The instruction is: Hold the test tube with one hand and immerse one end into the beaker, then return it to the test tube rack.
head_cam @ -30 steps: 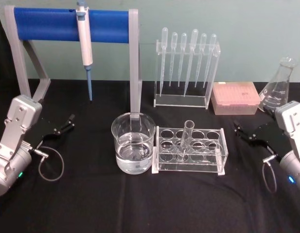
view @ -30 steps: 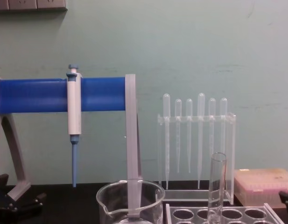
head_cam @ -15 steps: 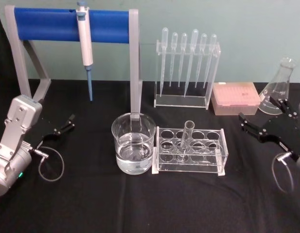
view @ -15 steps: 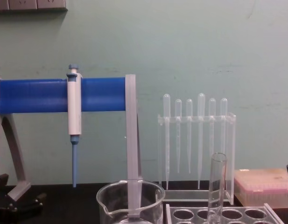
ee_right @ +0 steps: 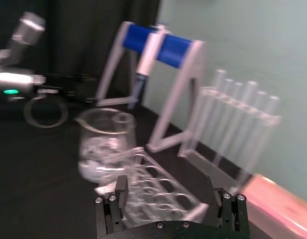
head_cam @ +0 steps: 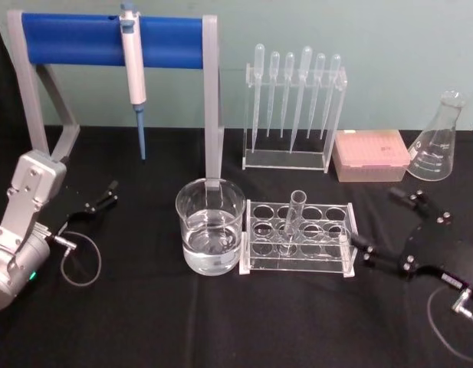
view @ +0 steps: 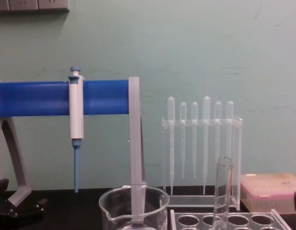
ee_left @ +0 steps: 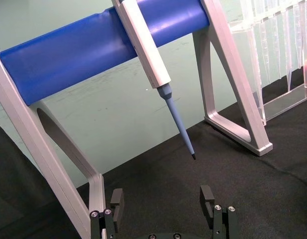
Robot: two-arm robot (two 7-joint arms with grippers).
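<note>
The test tube (head_cam: 295, 219) is a clear glass tube standing slightly tilted in a hole of the clear rack (head_cam: 332, 259), open end up; it also rises from the rack (view: 277, 216) as test tube (view: 223, 189). The beaker (head_cam: 210, 225), wide and partly filled with clear liquid, stands just left of the rack, and its rim shows as beaker (view: 134, 206). My right gripper (head_cam: 375, 220) is open, low over the table just right of the rack, with nothing between its fingers; its own view shows right gripper (ee_right: 169, 191) facing the beaker (ee_right: 104, 143). My left gripper (head_cam: 100, 197) rests open at the far left.
A grey and blue stand (head_cam: 113, 40) with a white pipettor (head_cam: 133, 61) crosses the back left. A pipette rack (head_cam: 294, 115), a pink tip box (head_cam: 371, 155) and a conical flask (head_cam: 438, 139) line the back right. A cable loop (head_cam: 80, 261) lies by the left arm.
My right gripper has swung up and left, from beside the flask to a spot by the rack's right end. The left arm, tube and beaker have not moved.
</note>
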